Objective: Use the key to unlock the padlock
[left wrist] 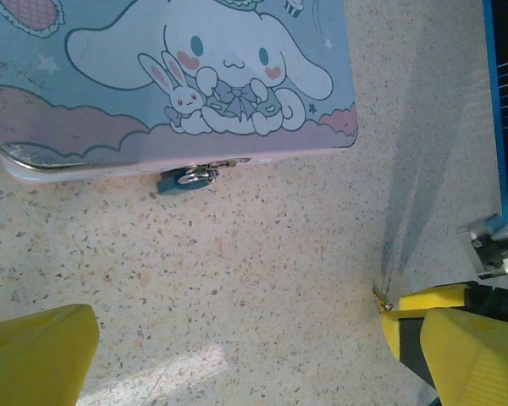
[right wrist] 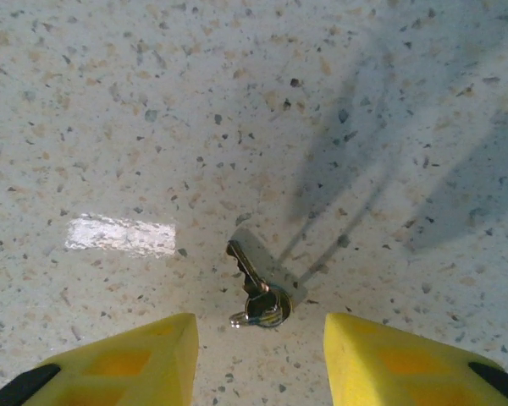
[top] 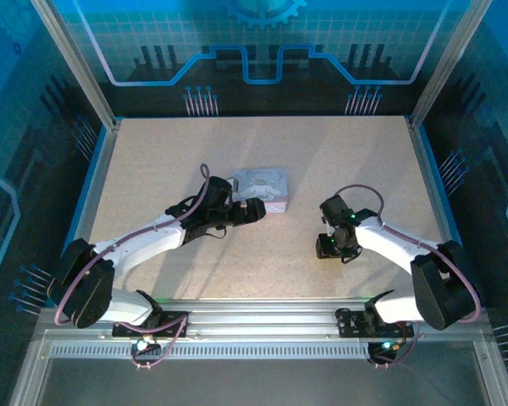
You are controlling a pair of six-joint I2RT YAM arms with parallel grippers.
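- Picking up the key (right wrist: 258,288), by the look of it: not yet lifted, lying flat on the speckled worktop (right wrist: 110,101), bunched on a small ring.
- Framing it with the right gripper (right wrist: 258,326), jaws apart, touching nothing and holding nothing, key centred just ahead of the gap.
- Next, probably, calls for a lower, centred pinch on thin metal flat against the surface.
- Then calls for carrying it well across to the padlock (left wrist: 186,178), fastened at the edge of the cartoon-printed case (left wrist: 262,110).
- Hovering near that case with the left gripper (left wrist: 254,330), spread wide and empty, clear of the padlock.
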